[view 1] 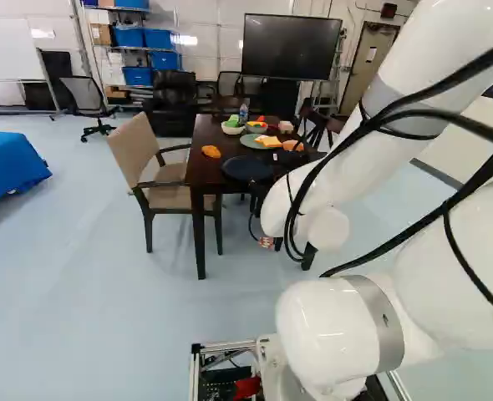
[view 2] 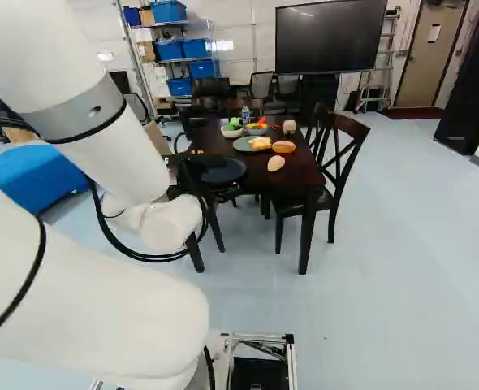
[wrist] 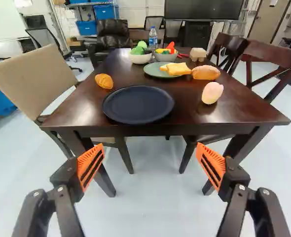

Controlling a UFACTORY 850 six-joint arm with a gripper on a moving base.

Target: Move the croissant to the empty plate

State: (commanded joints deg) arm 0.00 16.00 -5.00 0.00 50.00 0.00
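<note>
**Croissant point(wrist: 104, 81) is being kept on the surface point(wrist: 184, 106), and claw point(view 2: 192, 161) is being held open**

The whole group of food and dishes is being carried by the dark wooden surface. Its long side is being faced by a beige armchair point(view 1: 138, 146), seen at the left of that surface in the left base view. In the wrist view, the claw point(wrist: 150, 144) is being pointed toward the near edge of the surface, and its two fingers are being held wide apart. Ahead of it, the dark plate point(wrist: 138, 104) is being left bare. Behind this one, bread slices point(wrist: 176, 68) are being held by the green plate point(wrist: 153, 70). Farther back, a white bowl point(wrist: 140, 59) and a grey bowl point(wrist: 166, 57) are being filled with colourful pieces. The croissant is being supported directly by the surface, just beside the dark plate, near its far rim, on the armchair's side.
</note>
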